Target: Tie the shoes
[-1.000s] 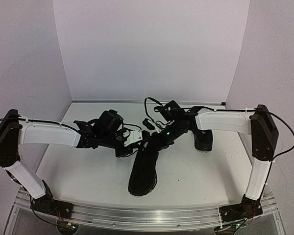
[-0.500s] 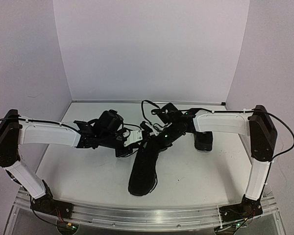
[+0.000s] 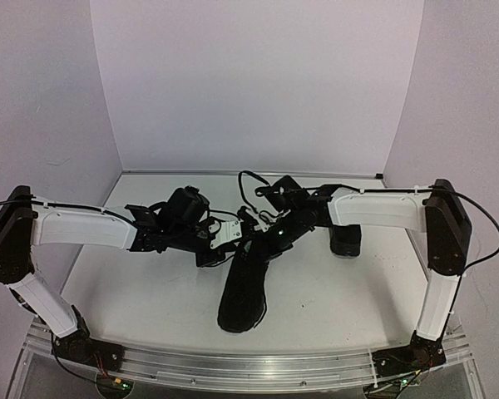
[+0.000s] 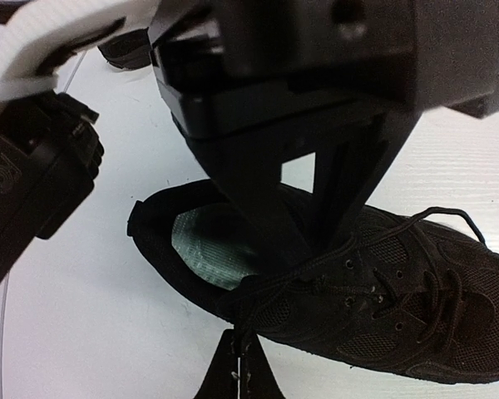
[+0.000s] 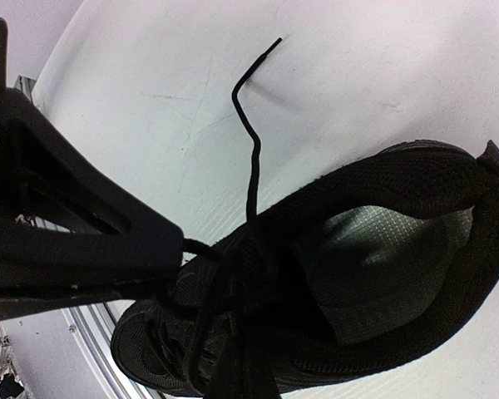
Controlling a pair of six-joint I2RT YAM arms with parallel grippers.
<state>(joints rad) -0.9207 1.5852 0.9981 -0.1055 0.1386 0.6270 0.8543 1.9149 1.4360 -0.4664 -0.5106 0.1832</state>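
Since a second ago the right gripper [image 5: 173, 246] has slid left toward frame centre and gone from slightly parted to pinched tight on the lace [image 5: 251, 158] of the shoe [image 3: 243, 291] mid-bench [image 3: 333, 291]. The left gripper [image 4: 237, 367] stays clamped on lace too, just left of it. The second shoe [image 3: 346, 239] sits unmoved at right, behind the right arm.

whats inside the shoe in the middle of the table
A pale green insole shows through the opening of the shoe. Toward the toe, the inside is hidden under the laces and fabric.
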